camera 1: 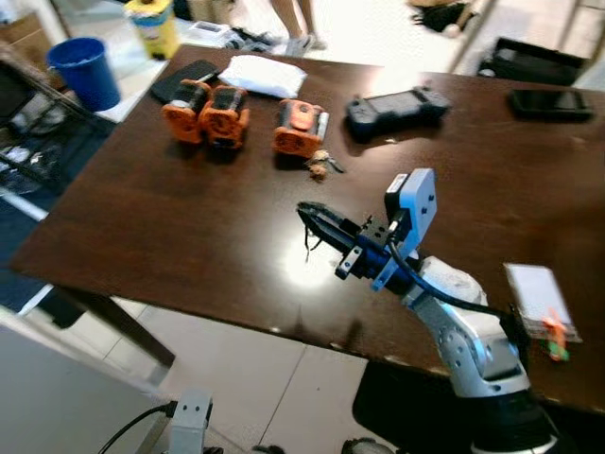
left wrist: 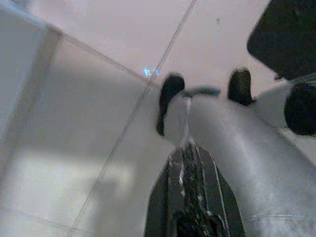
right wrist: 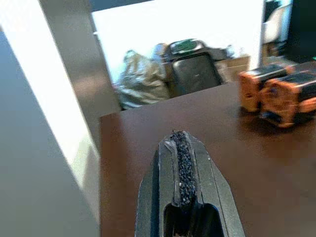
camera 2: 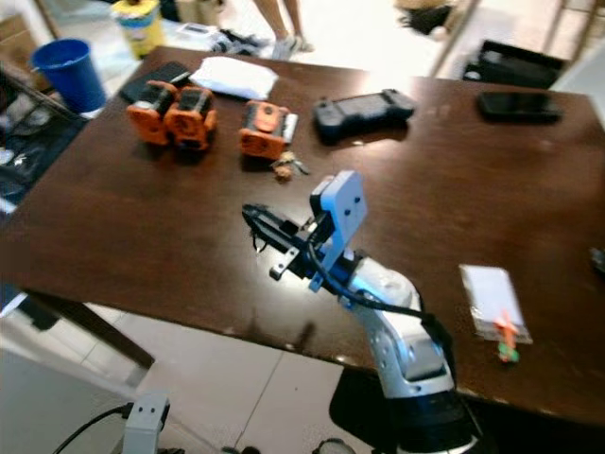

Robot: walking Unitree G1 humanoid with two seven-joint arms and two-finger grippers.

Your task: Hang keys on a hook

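Raised over the near part of the dark bench (camera 1: 170, 227), the right claw (camera 1: 307, 214) has its black fingers pressed together, gripping nothing. Beyond its tip the keys (camera 1: 319, 166) lie on the wood, just beside the nearest of three orange devices (camera 1: 300, 127). Farther back rests a black controller (camera 1: 395, 110). Left claw (left wrist: 190, 197) hangs over the tiled floor (left wrist: 74, 148), fingers pressed together too.
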